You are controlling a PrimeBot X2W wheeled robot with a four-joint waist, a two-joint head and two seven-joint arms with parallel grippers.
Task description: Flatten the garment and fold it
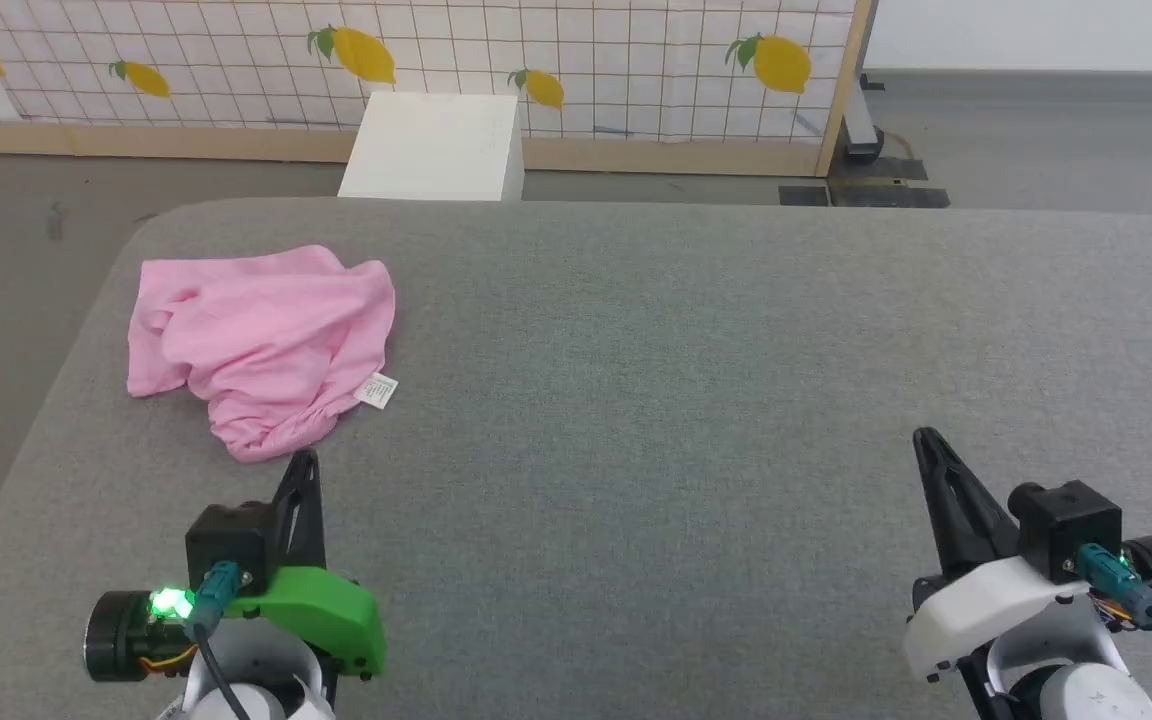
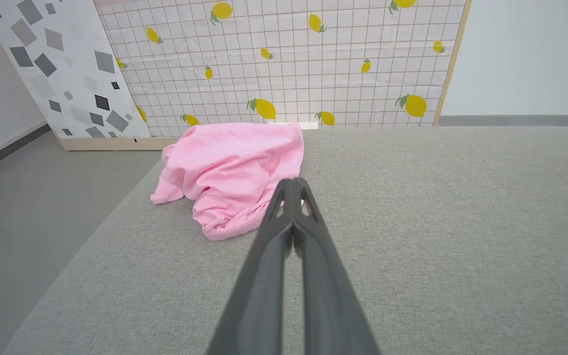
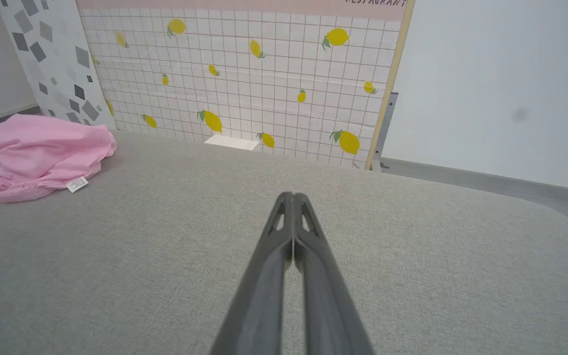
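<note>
The garment [image 1: 261, 340] is lying crumpled at upper left of the head view on the grey surface [image 1: 696, 420], its label [image 1: 377, 390] at the lower right edge. The left gripper [image 1: 304, 462] is hovering just below it, fingers pressed together. The right gripper [image 1: 926, 440], likewise closed, is sitting lower right, well apart. Judgement: left needs opening first, then pinching the gathered hem low and pulling outward. For the white block [image 1: 433, 145] beyond, contents cannot be told.

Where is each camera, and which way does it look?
Head view: on the head, looking down at the grey table; left fingers and right fingers show below.
Left wrist view: on the left wrist, looking along its shut fingers at the garment.
Right wrist view: on the right wrist, looking along its shut fingers toward the lemon screen.
Shared: all three see the garment.
</note>
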